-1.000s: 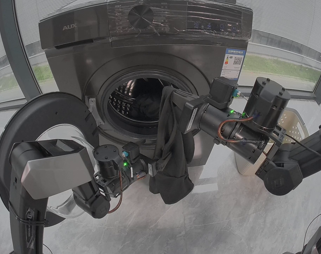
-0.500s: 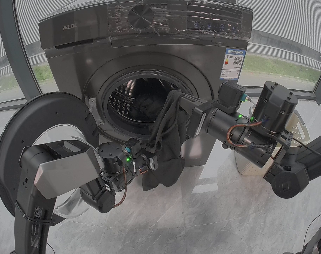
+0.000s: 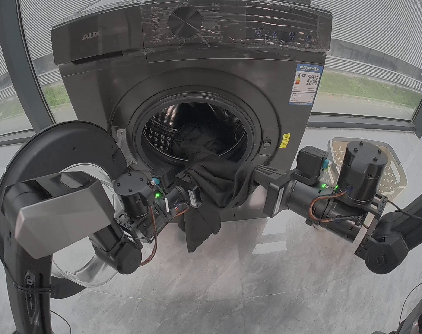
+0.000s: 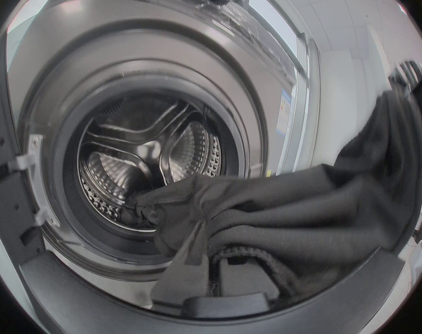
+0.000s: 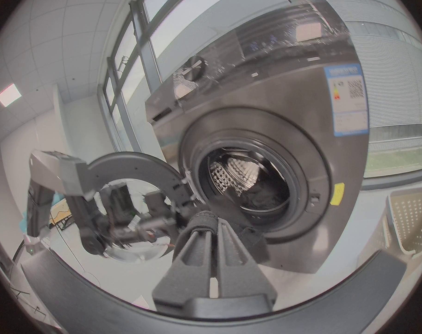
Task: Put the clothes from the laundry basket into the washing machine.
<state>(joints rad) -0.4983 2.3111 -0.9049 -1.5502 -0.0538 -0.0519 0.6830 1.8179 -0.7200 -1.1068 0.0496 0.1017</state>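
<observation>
Dark-grey front-load washing machine (image 3: 197,70) has silver lettering at its upper-left corner, a round dial (image 3: 185,22) and a touch panel (image 3: 282,34) w/ small blue icons, all under clear film. A blue-edged label (image 3: 306,83) w/ a code square sits right of the opening and a small yellow sticker (image 3: 284,140) is lower down; the print is too small to read.

Black garment (image 3: 215,182) lies over the bottom lip of the opening. Part is inside the steel drum (image 4: 141,149) and a tail hangs outside toward the floor.

Right gripper (image 5: 212,221) is just right of the opening, its fingers (image 5: 192,256) pressed together & pinching a fold of the garment at the tips. Left gripper (image 3: 192,195) is at the lower-left lip. Its fingers are close together w/ cloth bunched over the tips, apparently nipping it.

More dark clothing (image 3: 192,135) lies deep in the drum. The round door (image 3: 58,149) is swung open to the left. A cream perforated plastic laundry basket (image 3: 396,172) stands right of the machine.

Floor (image 3: 266,279) is pale grey marble-look tile. Big windows are behind, w/ grass outside.
</observation>
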